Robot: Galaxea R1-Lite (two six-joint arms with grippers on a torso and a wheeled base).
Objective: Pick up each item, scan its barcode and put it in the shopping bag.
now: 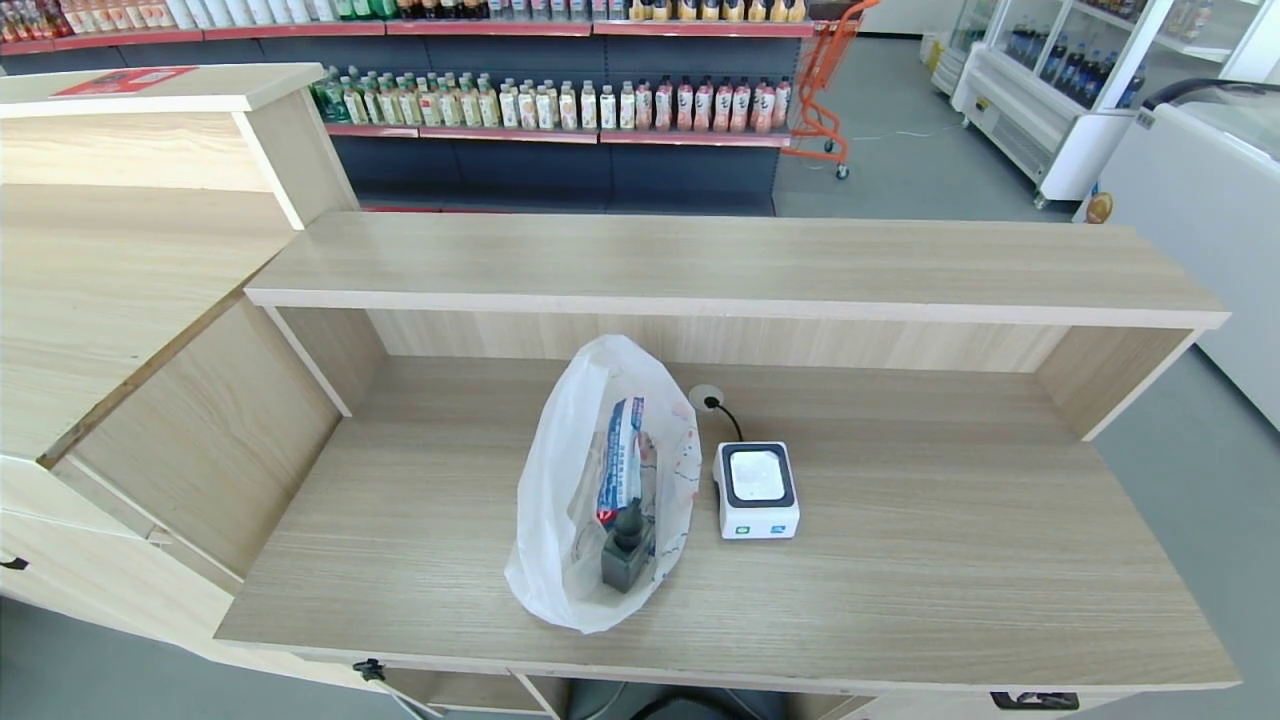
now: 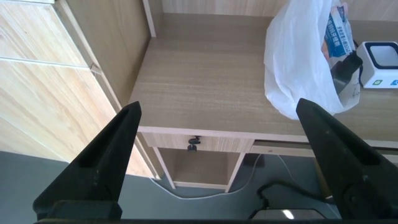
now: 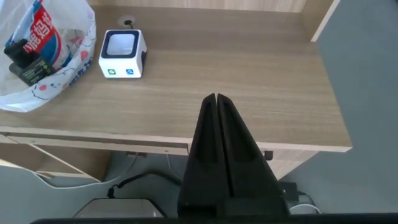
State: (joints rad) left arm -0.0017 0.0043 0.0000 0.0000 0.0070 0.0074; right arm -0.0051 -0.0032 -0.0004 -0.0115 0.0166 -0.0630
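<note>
Bag: a thin white plastic shopping bag [image 1: 556,470] lies on the table with its open mouth facing up. It is near the middle of the table, a bit to the left.
In the bag: a blue, white and red packet [image 1: 620,455] lies in the far part of the bag. A dark boxy thing with a black top [image 1: 627,552] sits in the near part and touches the packet.
Scanner: a small white square scanner box with a dark frame around its pale top [image 1: 757,490] stands just to the right of the bag.
Cable: a thin black cable [image 1: 728,418] runs from the back of the scanner to a round hole [image 1: 705,396] in the table.
Table: the long light wooden checkout table [image 1: 950,540] has a raised wooden ledge [image 1: 740,260] along its far side.
Left gripper: the black left gripper [image 2: 219,106] hangs off the near edge of the table, to the left of the bag. Its two fingers [image 2: 112,162] are spread wide apart and hold nothing.
Right gripper: the black right gripper [image 3: 216,98] hangs off the near edge of the table, to the right of the scanner. Its two fingers are pressed together with nothing between them.
Behind: store shelves with rows of drink bottles [image 1: 560,105] stand far back, with an orange shopping cart [image 1: 825,60] beside them.
</note>
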